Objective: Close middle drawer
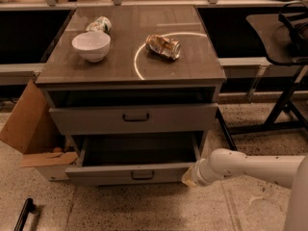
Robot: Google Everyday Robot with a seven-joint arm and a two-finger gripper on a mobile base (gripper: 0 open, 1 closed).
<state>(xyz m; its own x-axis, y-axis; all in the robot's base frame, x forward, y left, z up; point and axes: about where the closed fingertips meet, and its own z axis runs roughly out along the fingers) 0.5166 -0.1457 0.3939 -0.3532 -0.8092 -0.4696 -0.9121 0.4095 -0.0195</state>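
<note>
The middle drawer (134, 173) is a wide grey drawer with a low front panel and a small dark bar handle (142, 175). It is pulled out partway from the cabinet, and its grey box looks empty inside. My gripper (188, 177) sits at the end of the white arm (250, 168), which comes in from the right. The gripper is against the right end of the drawer's front panel. The taller-fronted drawer (135, 118) above is shut.
On the cabinet top (192, 66) are a white bowl (91, 45), a crushed can (163, 46) and another can lying down (99, 24). A cardboard box (29, 124) leans at the cabinet's left. A dark table with metal legs (284, 95) stands at the right.
</note>
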